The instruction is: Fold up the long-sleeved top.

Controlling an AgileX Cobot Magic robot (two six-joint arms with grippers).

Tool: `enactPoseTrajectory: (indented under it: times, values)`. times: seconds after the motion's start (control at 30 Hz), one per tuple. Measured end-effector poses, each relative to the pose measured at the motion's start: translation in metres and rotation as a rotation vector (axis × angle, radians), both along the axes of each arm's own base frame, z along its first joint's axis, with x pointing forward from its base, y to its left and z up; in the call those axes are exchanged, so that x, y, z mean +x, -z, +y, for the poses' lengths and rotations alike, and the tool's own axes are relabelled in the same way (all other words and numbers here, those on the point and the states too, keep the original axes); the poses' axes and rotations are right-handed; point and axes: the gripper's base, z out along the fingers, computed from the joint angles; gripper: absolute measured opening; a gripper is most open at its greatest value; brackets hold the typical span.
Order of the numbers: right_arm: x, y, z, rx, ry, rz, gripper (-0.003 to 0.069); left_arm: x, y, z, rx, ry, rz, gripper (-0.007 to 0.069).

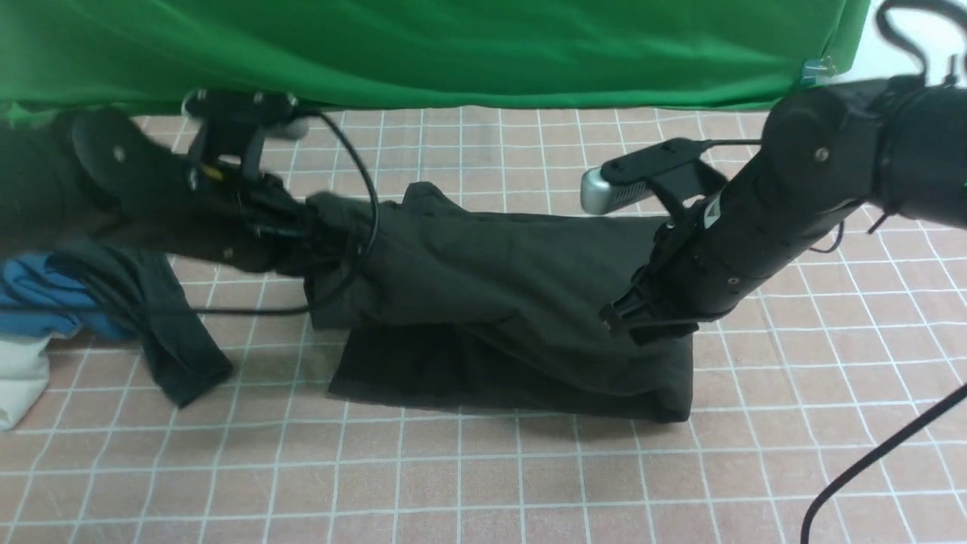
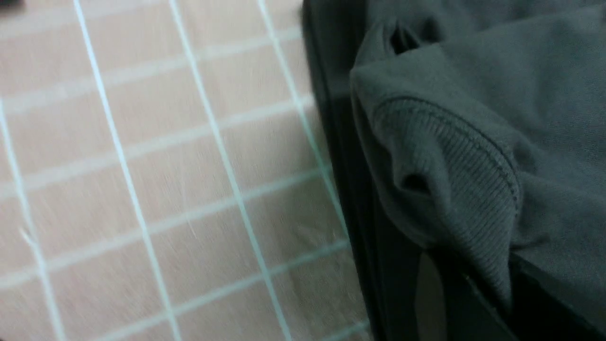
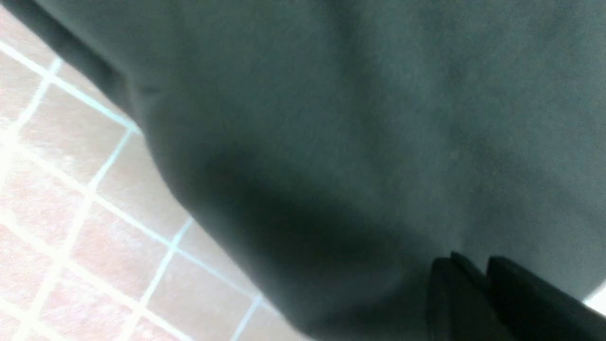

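Both grippers are clamped on the long-sleeved top (image 1: pixel 483 302), the left gripper (image 1: pixel 313 227) at its far-left ribbed edge, the right gripper (image 1: pixel 642 321) low at its right end, so the cloth's long axis stretches side to side between them above the checked tablecloth (image 1: pixel 483 468).

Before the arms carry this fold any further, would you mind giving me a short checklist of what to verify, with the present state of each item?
1. Left gripper clamped on the long-sleeved top: ok; the left wrist view shows ribbed hem bunched at its fingers.
2. Right gripper clamped on the top: ok; in the right wrist view its fingers sit together against the cloth.
3. Held edge raised off the table: ok; the lower layer lies flat beneath.
4. Left arm's cable clear of the top: not ok; it loops across the cloth.
5. Charcoal-grey garment apart from the top: ok.
6. Sleeves tucked in: cannot tell.
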Motion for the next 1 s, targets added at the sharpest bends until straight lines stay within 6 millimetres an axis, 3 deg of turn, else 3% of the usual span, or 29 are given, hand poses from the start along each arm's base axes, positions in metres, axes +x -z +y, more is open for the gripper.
enactPoseTrajectory:
  times: [0.13,0.27,0.33,0.5,0.67,0.8,1.0]
  values:
    - [-0.001,0.003,0.000,-0.007,0.004,0.022,0.0148,0.008,-0.004,0.000,0.060,0.057,0.020,0.0069]
    - [0.002,0.018,0.001,-0.033,-0.001,0.068,0.0155,0.011,0.003,0.001,0.098,0.076,0.044,0.0069]
    - [0.006,0.038,0.003,-0.060,-0.006,0.118,0.0155,0.014,0.013,0.002,0.135,0.093,0.074,0.0069]
    - [0.007,0.061,0.004,-0.092,-0.015,0.192,0.0155,0.017,0.028,0.004,0.170,0.100,0.125,0.0069]
    - [0.007,0.061,0.004,-0.095,-0.020,0.193,0.0155,0.020,0.040,0.004,0.186,0.107,0.154,0.0075]
    - [0.000,0.049,0.001,-0.098,-0.026,0.191,0.0157,0.021,0.042,0.005,0.195,0.112,0.159,0.0134]
    - [-0.004,0.001,-0.013,-0.028,0.060,0.054,0.0202,0.021,0.042,0.006,0.216,0.122,0.150,0.0340]
